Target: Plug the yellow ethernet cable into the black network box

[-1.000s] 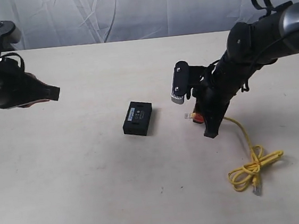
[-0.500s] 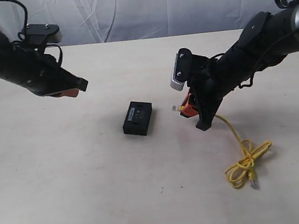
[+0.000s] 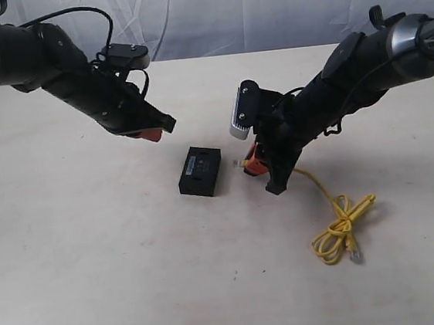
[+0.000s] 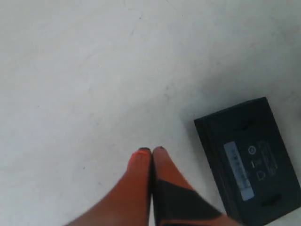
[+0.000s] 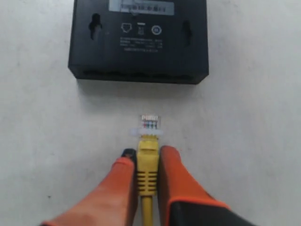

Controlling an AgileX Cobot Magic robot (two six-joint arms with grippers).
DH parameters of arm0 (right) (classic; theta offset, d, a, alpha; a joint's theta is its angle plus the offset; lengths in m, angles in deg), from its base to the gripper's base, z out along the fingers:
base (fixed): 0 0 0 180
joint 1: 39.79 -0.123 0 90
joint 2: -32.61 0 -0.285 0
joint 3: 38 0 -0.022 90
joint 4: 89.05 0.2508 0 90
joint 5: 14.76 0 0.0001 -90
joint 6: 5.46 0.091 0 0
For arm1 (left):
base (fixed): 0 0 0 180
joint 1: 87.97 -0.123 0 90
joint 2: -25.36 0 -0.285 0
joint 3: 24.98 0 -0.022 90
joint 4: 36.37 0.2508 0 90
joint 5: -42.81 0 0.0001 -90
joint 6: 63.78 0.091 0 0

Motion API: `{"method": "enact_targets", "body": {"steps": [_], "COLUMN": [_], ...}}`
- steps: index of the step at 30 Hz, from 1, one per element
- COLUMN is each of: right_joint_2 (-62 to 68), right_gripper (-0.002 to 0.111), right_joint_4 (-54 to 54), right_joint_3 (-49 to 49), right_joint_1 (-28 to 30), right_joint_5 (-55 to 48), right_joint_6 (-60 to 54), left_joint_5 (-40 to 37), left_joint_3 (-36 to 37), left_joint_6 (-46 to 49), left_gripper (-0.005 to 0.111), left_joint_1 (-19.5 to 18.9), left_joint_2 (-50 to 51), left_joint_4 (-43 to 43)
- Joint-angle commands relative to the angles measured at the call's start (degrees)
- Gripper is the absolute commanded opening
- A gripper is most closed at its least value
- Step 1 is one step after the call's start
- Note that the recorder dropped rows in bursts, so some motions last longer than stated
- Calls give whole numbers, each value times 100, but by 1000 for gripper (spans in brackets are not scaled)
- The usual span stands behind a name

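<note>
The right fingers (image 5: 176, 179), pinching the yellow ethernet cable (image 5: 146, 172), are being aimed plug-first at the black network box (image 5: 138, 42) just ahead; left fingers (image 4: 138, 183) pressed together.

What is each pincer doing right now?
Left pincer: closed, holding nothing.
Right pincer: closed on the yellow ethernet cable.

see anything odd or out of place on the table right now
Nothing spilled or damaged. One oddity: the black network box seems to lie underside up, its label and two keyhole slots facing upward. The plug of the yellow ethernet cable sits short of the box's side, not yet in.
</note>
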Motion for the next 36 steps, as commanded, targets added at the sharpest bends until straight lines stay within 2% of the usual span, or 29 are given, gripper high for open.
{"method": "enact_targets", "body": {"steps": [1,10,12,36], "right_joint_2": [152,178,216,423], "right_gripper": [-1,-1,-1,-1], "right_joint_4": [-4,-37,-37,112], "right_joint_3": [-144,-144,-144,-312], "right_joint_1": [2,-175,-290,-329], "right_joint_5": [-110,-142,126,114], "right_joint_6": [-39,-213,-256,-316], "left_joint_5": [-134,-199,-279,-77], "left_joint_3": [-130,-322,-383,-415], "left_joint_6": [45,185,185,185], "left_gripper": [0,0,0,0], "left_joint_1": [153,298,322,322], "left_joint_2": [232,502,577,669], "left_joint_4": [-81,-127,-143,-33]}}
